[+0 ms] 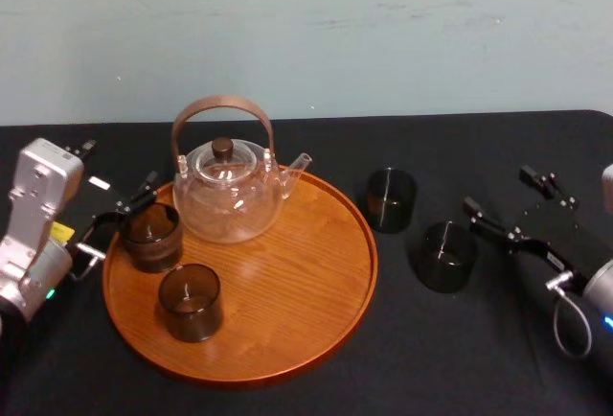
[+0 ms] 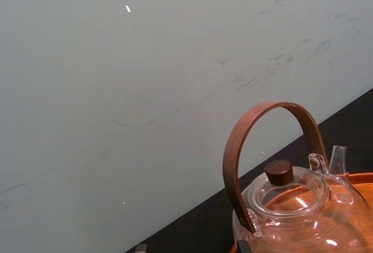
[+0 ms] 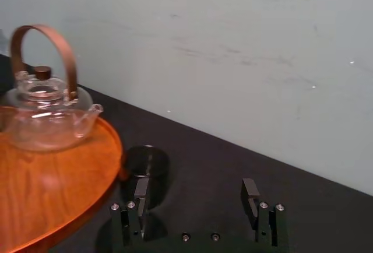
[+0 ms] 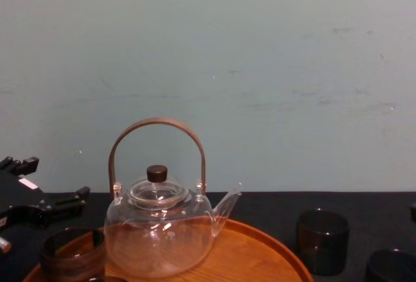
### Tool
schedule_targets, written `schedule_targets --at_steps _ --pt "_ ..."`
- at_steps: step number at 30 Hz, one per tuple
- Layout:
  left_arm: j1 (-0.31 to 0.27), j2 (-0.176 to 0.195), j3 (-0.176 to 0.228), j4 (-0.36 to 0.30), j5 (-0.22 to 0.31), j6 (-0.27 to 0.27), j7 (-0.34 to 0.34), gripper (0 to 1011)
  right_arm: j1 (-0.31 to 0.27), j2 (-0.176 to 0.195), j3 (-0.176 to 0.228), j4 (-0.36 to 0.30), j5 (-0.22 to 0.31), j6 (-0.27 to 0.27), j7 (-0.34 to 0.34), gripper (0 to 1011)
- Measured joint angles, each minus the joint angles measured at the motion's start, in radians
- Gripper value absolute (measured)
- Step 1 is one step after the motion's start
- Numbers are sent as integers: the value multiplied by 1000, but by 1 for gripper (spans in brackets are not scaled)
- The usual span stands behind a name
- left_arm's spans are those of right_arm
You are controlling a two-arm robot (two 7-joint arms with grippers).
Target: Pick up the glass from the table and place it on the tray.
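Two short dark smoked-glass tumblers stand upright on the black-covered table (image 1: 383, 368), to the right of the tray and clear of its rim. The far table tumbler (image 1: 391, 200) is just beside the rim. The near table tumbler (image 1: 445, 255) stands a little further right, apart from it.

The large round orange-brown wooden tray (image 1: 287, 263) carries two more like tumblers, making four in all. The left-rim tumbler (image 1: 150, 236) and the front tumbler (image 1: 190, 301) are both upright. One clear glass teapot with a brown hoop handle (image 1: 228, 191) stands at the tray's back. The tray's centre and right half are bare wood.

The right gripper (image 1: 498, 191) is just right of the near table tumbler, fingers spread wide, holding nothing. The left gripper (image 1: 122, 213) is at the tray's left edge beside the left-rim tumbler, fingers parted. Contact with it cannot be determined.
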Motion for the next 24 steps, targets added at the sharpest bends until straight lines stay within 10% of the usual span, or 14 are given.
schedule_targets --at_steps 24 --pt "0 0 0 0 0 0 0 1001 -98 -31 23 -54 -4 38 60 1002"
